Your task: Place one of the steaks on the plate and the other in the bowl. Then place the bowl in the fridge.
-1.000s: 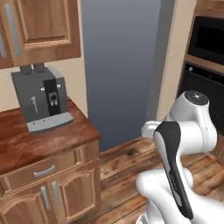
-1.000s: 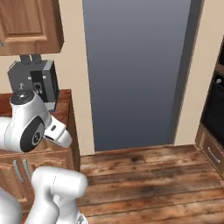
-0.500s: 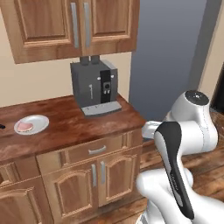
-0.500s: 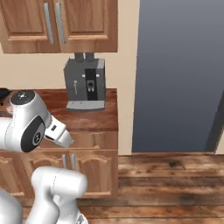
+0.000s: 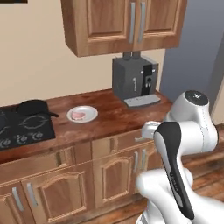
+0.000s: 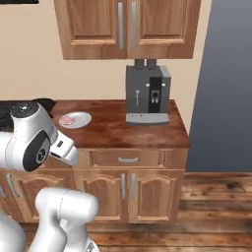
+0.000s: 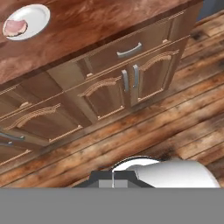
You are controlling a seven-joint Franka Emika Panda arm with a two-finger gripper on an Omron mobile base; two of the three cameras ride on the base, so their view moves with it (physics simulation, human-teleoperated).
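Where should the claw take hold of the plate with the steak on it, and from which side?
Grip the plate at its bare front rim, coming from above on the cabinet side. It lies flat on the counter, and the steak sits on its left part, so the near edge looks freest.

One steak [image 5: 78,115] on one white plate [image 5: 89,111]. One black frying pan [image 5: 31,106]. One stovetop [image 5: 24,128]. One coffee machine [image 5: 133,79]. More than one drawer [image 6: 128,158]. Two upper cabinet doors [image 5: 127,22].

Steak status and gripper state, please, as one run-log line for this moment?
steak: on plate | plate: on counter | gripper: shut, empty
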